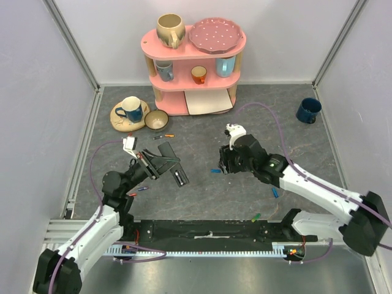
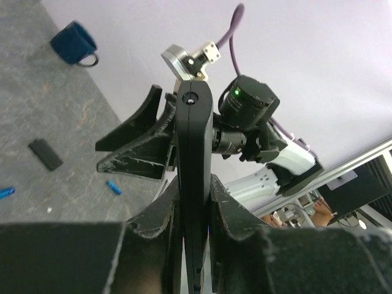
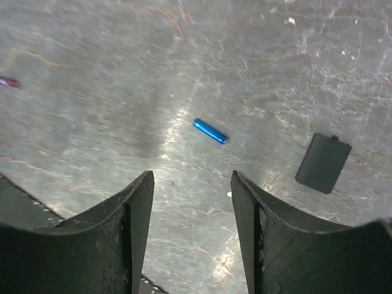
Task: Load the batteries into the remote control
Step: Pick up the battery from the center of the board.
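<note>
Left of bench centre: remote clamped in left gripper, apparently raised off the surface, free end pointing toward the right arm. Slim flat black bar, seen only edge-on from the left wrist, but from the top the battery bay shows facing up and open. Loose black cover flat on the bench, apart from the remote. Probably the bay lid.

Right gripper part open, holding nothing, low over a blue battery. Battery flat on the bench, just ahead of the fingertips, not between them, skewed to the finger line.

Judging the step: going for the first cell, none visibly loaded yet.

Next move needs:
- nudging forward to bracket the cell
- turning the wrist to close across the barrel
- dropping, then pinching on centre

Tiny round thing on a hard surface, so likely to roll or squirt out if caught off-centre. After that, carrying over to the remote and matching polarity. Markings too small to read.

Spares scattered: orange toward the back, blue by the right forearm, green near the front edge.
</note>
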### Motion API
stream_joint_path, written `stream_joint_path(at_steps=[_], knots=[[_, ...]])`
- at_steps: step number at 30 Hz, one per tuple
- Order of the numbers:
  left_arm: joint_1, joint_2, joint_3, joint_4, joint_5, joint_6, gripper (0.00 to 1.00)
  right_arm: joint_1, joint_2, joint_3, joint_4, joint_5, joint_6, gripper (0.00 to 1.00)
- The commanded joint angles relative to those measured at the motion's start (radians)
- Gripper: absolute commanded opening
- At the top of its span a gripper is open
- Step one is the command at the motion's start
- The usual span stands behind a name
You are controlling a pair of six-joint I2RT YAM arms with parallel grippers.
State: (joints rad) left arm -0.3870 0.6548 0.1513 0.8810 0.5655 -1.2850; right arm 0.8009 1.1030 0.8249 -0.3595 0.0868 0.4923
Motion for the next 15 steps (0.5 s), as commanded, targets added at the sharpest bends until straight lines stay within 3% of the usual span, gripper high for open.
stream_joint_path(at_steps=[1, 7, 15], knots=[[0.017, -0.006, 0.005, -0.165, 0.082, 0.05, 0.02, 0.0, 0.106, 0.013, -0.015, 0.065, -0.103, 0.61], [0.019, 0.112, -0.038, 0.056, 0.171, -0.033, 0.02, 0.012, 0.234, 0.019, 0.037, 0.065, -0.118, 0.62], [0.019, 0.08, -0.039, 0.061, 0.182, -0.014, 0.02, 0.017, 0.357, 0.034, 0.111, 0.05, -0.181, 0.62]])
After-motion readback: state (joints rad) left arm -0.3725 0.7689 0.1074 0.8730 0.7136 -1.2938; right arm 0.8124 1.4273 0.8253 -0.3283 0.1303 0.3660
